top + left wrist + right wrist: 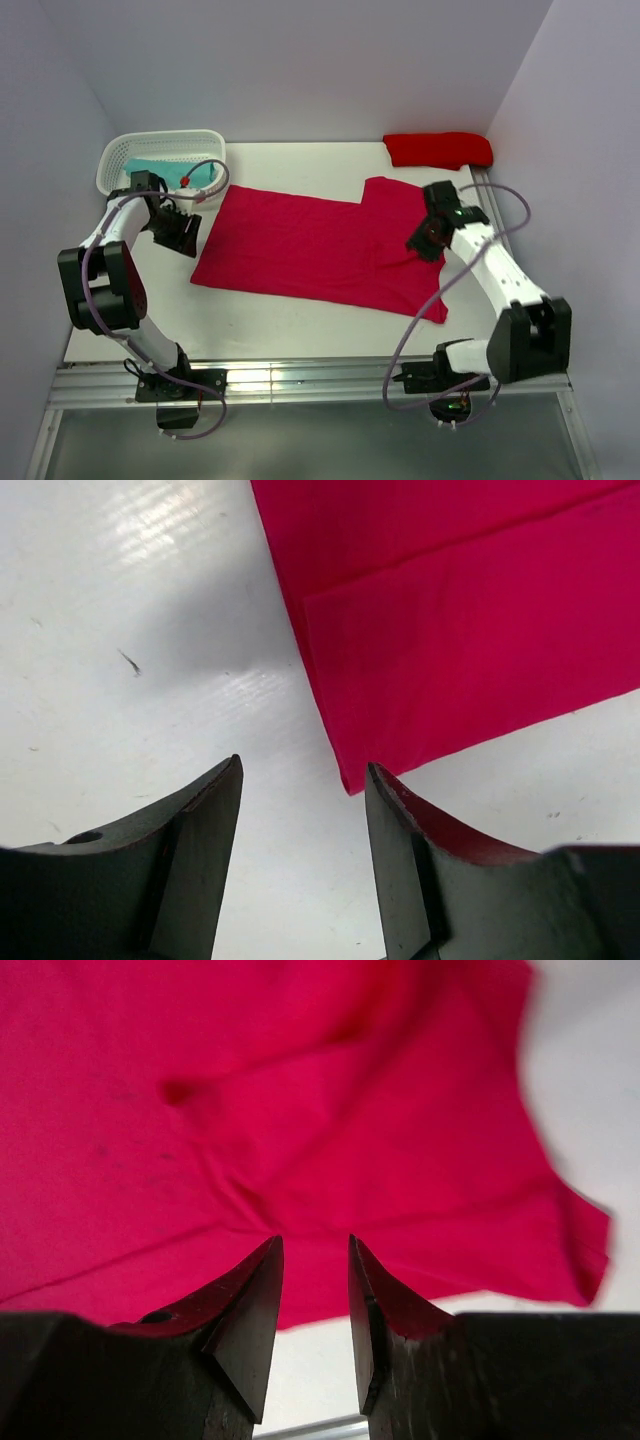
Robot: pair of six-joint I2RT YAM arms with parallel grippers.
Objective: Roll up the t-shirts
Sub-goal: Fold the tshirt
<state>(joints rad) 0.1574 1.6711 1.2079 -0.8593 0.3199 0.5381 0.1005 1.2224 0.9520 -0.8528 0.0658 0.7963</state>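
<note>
Top view: white table [280,320], pale lilac walls. Crimson t-shirt [320,245] spread flat at centre; scarlet t-shirt [437,149] bundled at far right corner; teal t-shirt [150,168] inside white basket [165,137], far left corner.
Left wrist: left gripper [303,765] parted, empty, above bare table beside the crimson shirt's corner.
Right wrist: right gripper [315,1240] narrowly parted, empty, above crimson cloth.

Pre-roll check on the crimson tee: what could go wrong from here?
1. The left tool hangs open over bare table beside a corner of the crimson t-shirt; closing there may miss the cloth.
2. Cloth is wrinkled by the open right tool; rolling from there may come out lopsided.
</note>
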